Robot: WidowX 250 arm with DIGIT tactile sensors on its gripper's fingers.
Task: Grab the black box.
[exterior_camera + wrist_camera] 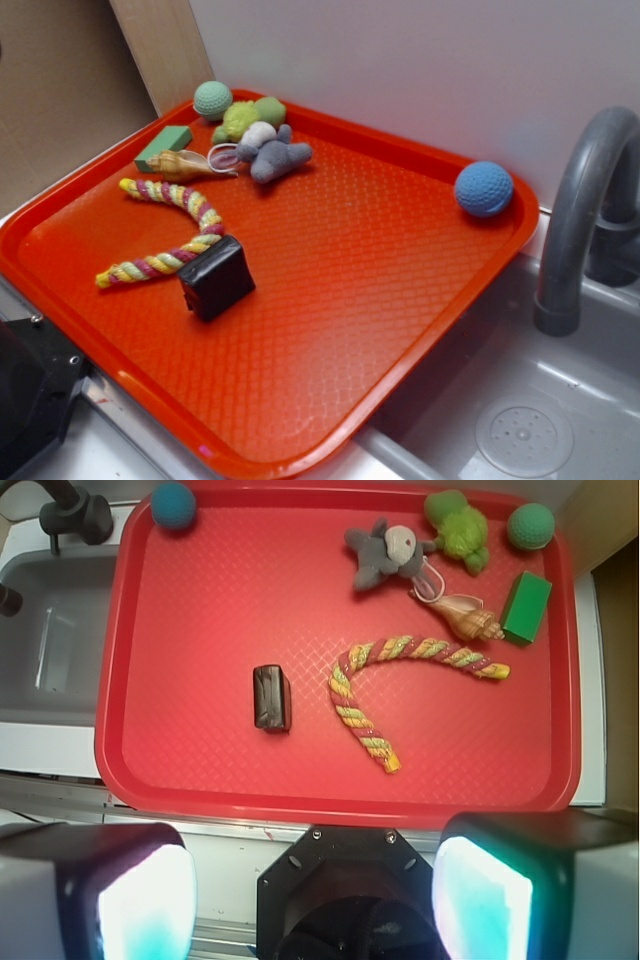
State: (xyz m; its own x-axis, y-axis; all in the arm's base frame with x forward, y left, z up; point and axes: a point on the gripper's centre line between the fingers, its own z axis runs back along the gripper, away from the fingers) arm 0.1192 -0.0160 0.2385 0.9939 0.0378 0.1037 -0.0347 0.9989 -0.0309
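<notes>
Fingers [140, 900] spread wide and empty at the wrist view's lower edge — well apart from the black box [271, 697], which lies on the red tray [180, 770] just beside a striped rope toy [360, 715]; a blue golf ball [173, 505] sits in one tray corner.

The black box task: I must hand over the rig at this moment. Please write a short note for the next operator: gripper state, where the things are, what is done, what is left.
Gripper: open, holding nothing, high above the near edge of the red tray.
Black box: lies on the tray, untouched. In the wrist view it sits left of the bent coloured rope, with a gap between them there; in the exterior view they look very close.
Others: the blue golf ball sits in a far corner, and the green block is by the toys, both well away from the box.
Done: nothing yet.
Left: move over the box, descend, close on it, lift.
</notes>
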